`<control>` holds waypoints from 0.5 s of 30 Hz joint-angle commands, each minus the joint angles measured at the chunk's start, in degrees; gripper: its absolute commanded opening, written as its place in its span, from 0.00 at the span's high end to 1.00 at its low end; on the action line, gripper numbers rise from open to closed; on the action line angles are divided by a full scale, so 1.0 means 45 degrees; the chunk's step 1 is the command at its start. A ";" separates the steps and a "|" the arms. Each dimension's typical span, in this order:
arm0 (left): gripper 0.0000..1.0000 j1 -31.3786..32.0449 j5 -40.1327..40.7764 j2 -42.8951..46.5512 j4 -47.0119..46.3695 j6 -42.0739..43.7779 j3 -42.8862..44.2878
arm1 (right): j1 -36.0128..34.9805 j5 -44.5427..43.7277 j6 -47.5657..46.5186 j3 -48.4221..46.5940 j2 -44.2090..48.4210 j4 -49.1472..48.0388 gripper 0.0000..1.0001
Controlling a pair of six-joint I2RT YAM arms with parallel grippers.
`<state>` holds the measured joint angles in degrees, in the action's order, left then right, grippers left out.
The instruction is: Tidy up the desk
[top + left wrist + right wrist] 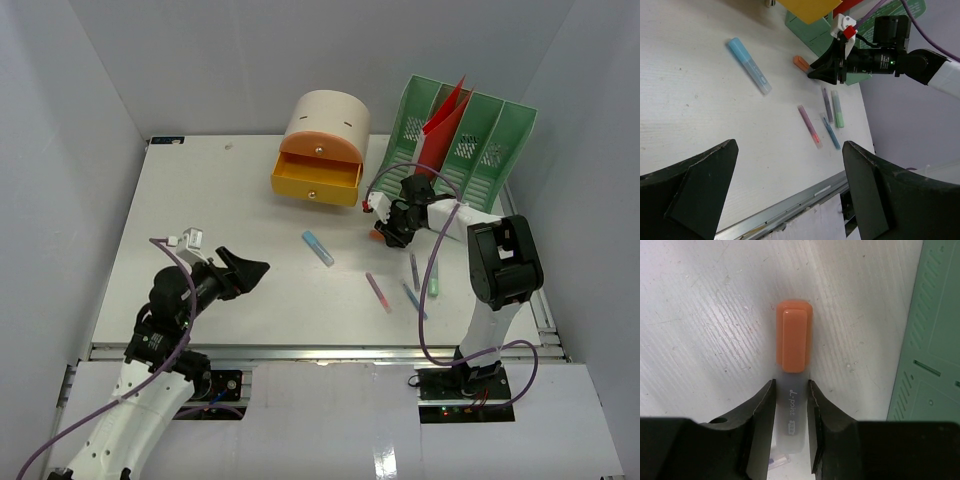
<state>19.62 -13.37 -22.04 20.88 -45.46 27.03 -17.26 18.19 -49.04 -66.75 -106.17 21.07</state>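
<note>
Right gripper (791, 386) pinches orange-capped marker (792, 340) flat on desk (200, 200); long axis straight ahead of claw, cap farthest; left gripper (790, 147) gapes empty, well apart.

Tail end of the orange-capped marker (792, 342) concealed beneath the base of the jaws of the right gripper (791, 385), lettering (791, 412) between the jaws sharp enough to be read, green file rack (932, 340) right of the jaws cropped by the edge, rear of both jaws cut off below.

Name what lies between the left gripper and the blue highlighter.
Nothing: only bare desk separates the left gripper from the blue highlighter, shown plainly in the left wrist view.
</note>
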 commanded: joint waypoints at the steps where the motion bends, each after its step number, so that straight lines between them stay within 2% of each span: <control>1: 0.02 -0.0043 -0.0364 -0.0090 -0.0739 -0.1390 -0.0726 | -0.0083 0.2257 -0.0747 -0.0187 0.1388 0.2031 0.92; 5: 0.02 -0.0062 -0.1007 -0.0369 -0.2190 -0.2507 -0.1864 | -0.0844 0.3977 -0.1653 -0.1603 0.3083 0.4175 0.92; 8: 0.02 -0.0048 -0.1475 -0.0946 -0.3368 -0.3206 -0.2503 | -0.1945 0.4085 -0.1851 -0.2877 0.4066 0.5013 0.92; 11: 0.02 -0.0043 -0.1759 -0.1679 -0.3880 -0.3315 -0.2686 | -0.2912 0.3603 -0.1375 -0.3952 0.4385 0.4899 0.92; 15: 0.02 -0.0060 -0.1898 -0.2557 -0.4289 -0.3359 -0.2783 | -0.3716 0.2308 -0.0138 -0.6387 0.3158 0.3671 0.92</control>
<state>19.62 -19.60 -31.35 7.19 -58.71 14.68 -31.76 32.32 -54.23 -87.49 -87.14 40.03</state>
